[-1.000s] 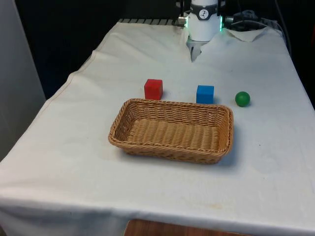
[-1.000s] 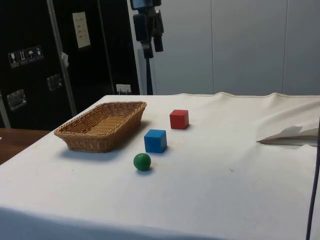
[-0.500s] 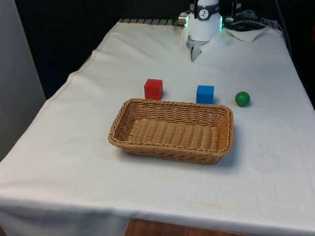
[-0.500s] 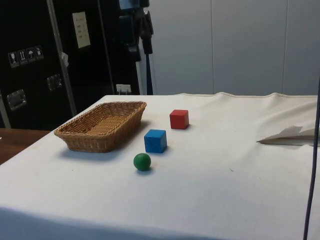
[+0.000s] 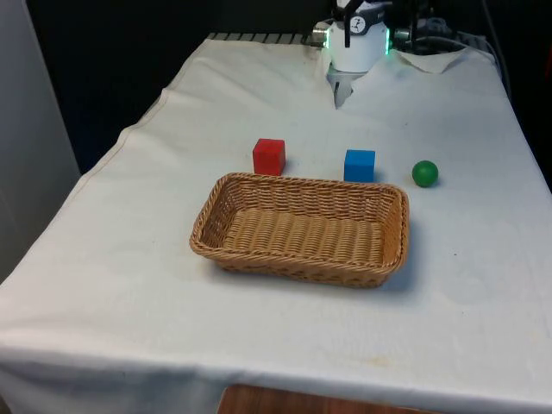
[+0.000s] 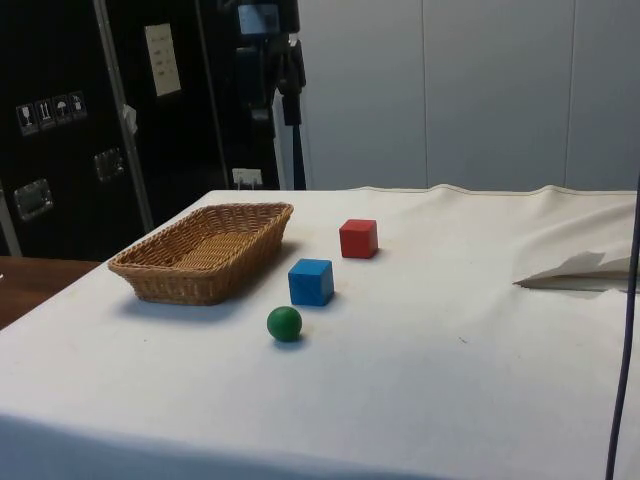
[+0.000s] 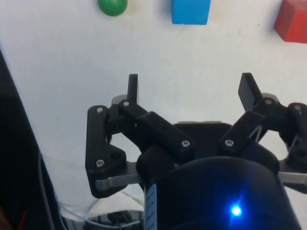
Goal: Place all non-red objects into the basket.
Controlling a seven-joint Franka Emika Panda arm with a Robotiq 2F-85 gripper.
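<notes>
A woven wicker basket [image 5: 302,228] [image 6: 205,250] sits mid-table with nothing in it. Beyond it stand a red cube [image 5: 269,156] [image 6: 358,238], a blue cube [image 5: 360,165] [image 6: 311,282] and a green ball [image 5: 424,173] [image 6: 285,323], in a row from the front view's left to its right. My gripper [image 7: 190,88] [image 6: 266,112] hangs high above the table, open, with nothing between its fingers. The wrist view looks down past them on the green ball [image 7: 112,5], the blue cube [image 7: 191,11] and the red cube [image 7: 292,26], all far below.
A crumpled fold of white cloth [image 5: 435,59] [image 6: 585,270] lies at the table's far end beside the robot's base. A dark cable [image 6: 625,380] hangs at the side view's right edge. The tablecloth [image 5: 129,285] drops off at the table edges.
In the side view my gripper has shifted to the left, staying high. The cubes, ball and basket have not moved.
</notes>
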